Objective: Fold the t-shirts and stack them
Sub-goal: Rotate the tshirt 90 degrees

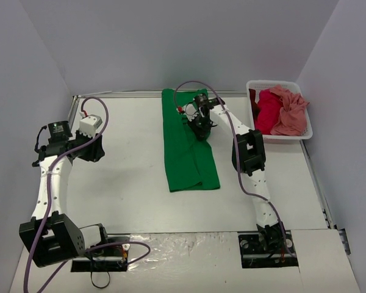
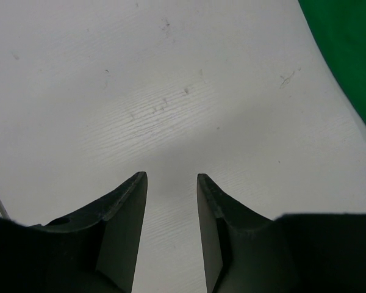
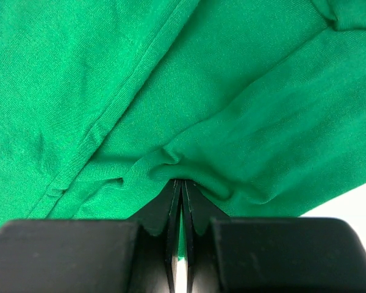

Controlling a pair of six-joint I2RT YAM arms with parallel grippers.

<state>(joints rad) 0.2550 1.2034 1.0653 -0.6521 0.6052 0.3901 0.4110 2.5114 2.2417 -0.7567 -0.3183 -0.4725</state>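
In the overhead view the right hand (image 1: 198, 125) was hard to read: its dark body and cable covered the spot where it met the green t-shirt (image 1: 186, 146). The wrist view settled it. There the right hand (image 3: 181, 183) was clenched, its two black fingers pressed flat together on a small puckered ridge of the green t-shirt (image 3: 171, 91), with creases running out from the pinch. How deep the cloth went between the fingers was hidden.

That shirt lay on the white desk (image 1: 128, 183) as a long, narrow folded strip, its far end at the back edge and its near end wider and slightly overlapped. It was a soft fine knit, with a stitched hem crossing the wrist view on a slant.

The left hand (image 2: 172, 177) was released, its matte black tapered fingers parted over bare, faintly grained desk with nothing between them. Only a corner of green showed at the frame's top right, cut off.

At the far right a white plastic basket (image 1: 287, 138) held a crumpled red t-shirt (image 1: 267, 113) and pink t-shirt (image 1: 291, 110), heaped so that their shapes could not be made out.
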